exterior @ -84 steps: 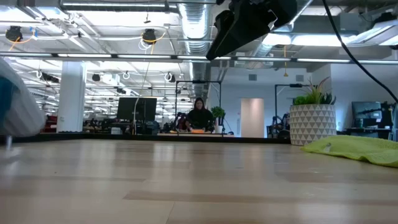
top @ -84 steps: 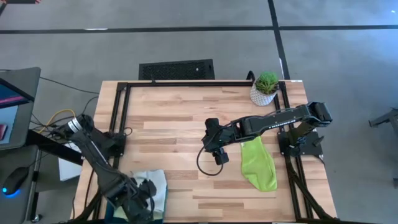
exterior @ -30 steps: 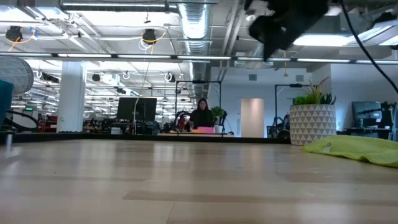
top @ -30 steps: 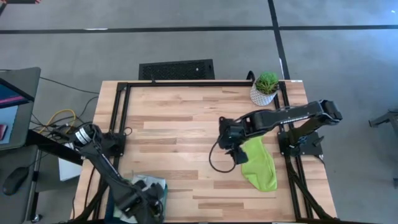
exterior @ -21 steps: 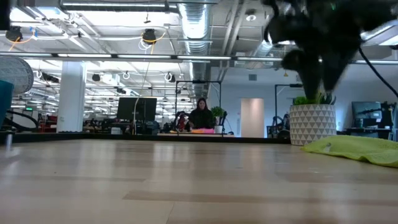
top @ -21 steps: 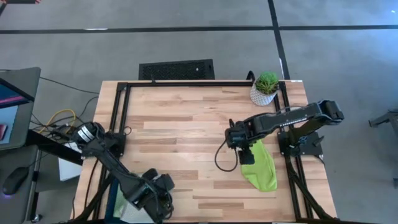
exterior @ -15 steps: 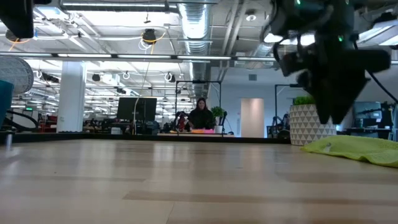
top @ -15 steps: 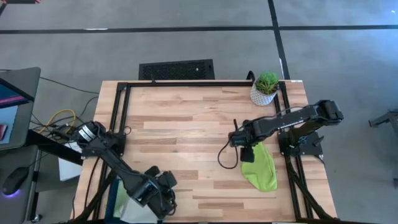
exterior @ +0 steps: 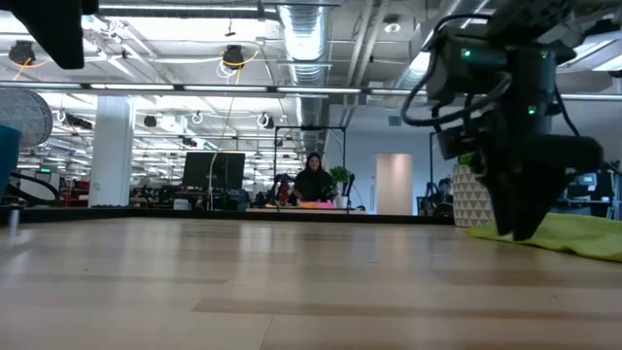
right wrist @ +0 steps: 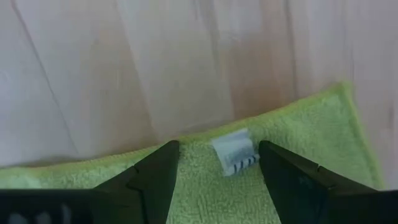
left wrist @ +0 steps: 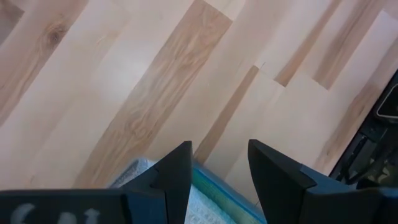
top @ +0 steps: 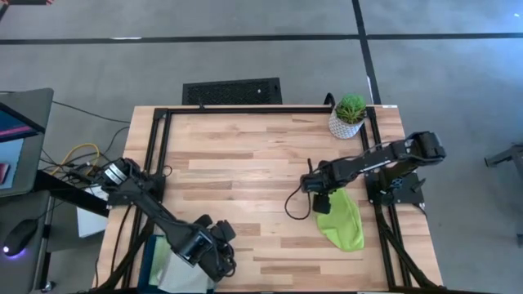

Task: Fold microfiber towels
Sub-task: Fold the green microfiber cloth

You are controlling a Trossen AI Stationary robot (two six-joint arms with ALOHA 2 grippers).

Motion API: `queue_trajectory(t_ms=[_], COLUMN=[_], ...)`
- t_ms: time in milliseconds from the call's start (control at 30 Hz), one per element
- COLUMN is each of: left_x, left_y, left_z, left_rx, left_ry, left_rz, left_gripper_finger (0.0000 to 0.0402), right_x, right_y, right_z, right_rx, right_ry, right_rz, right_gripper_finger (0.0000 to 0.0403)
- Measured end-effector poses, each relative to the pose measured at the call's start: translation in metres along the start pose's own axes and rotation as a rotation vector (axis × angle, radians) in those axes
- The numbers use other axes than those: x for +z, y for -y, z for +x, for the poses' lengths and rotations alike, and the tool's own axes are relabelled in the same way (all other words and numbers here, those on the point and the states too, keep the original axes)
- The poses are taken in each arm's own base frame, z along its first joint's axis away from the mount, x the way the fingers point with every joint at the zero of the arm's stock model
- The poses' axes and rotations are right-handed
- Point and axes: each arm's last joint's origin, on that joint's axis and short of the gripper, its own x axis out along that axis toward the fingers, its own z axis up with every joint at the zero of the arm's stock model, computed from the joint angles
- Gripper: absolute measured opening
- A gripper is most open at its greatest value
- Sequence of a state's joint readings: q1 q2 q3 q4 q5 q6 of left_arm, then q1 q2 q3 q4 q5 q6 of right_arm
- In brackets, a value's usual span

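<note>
A lime green microfiber towel [top: 341, 220] lies bunched lengthwise on the table's right side, also seen low at the right in the low view [exterior: 578, 235]. My right gripper [top: 320, 202] hangs open over the towel's far end, pointing down, its fingers on either side of a white label [right wrist: 235, 152] at the towel's edge. My left gripper [top: 221, 249] is open over bare wood at the near left, just right of a teal bin [top: 154, 255]. Pale towels [top: 176, 265] lie in the bin. My right gripper's open fingers [right wrist: 155, 174] point down at the lime towel's far edge [right wrist: 205, 140], one on each side of the label. I cannot tell whether the tips touch the cloth.
A potted plant [top: 350, 114] in a white pot stands at the far right corner, just beyond the towel. A black frame [top: 245, 109] runs along the table's edges. The bin's rim [left wrist: 214, 186] shows just under my left fingers. Bare wood [top: 237, 171] spans the middle.
My right gripper has come down and toward the table's right edge onto the lime towel's far end, rolling as it went; it stays open. My left gripper has swung from above the bin toward the table's right, out over bare wood. The towel has not moved.
</note>
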State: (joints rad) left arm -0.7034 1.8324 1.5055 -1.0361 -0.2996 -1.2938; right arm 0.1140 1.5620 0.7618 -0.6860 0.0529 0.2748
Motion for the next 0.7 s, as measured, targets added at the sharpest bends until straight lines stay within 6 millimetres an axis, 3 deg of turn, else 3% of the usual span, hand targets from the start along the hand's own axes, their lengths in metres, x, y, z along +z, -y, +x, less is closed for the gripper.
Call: queue_trajectory(t_ms=[333, 700], left_x=[0.002, 0.003], left_y=[0.000, -0.001], left_z=[0.001, 0.001], left_rx=[-0.001, 0.017], left_ry=[0.002, 0.045], left_rz=[-0.006, -0.004], left_gripper_finger=[0.0148, 0.0148], right_x=[0.040, 0.088], right_y=[0.014, 0.035], right_z=[0.022, -0.006], right_rx=[0.030, -0.027], right_ry=[0.197, 0.563], right_rz=[-0.110, -0.201], right_gripper_finger=[0.0249, 0.0249])
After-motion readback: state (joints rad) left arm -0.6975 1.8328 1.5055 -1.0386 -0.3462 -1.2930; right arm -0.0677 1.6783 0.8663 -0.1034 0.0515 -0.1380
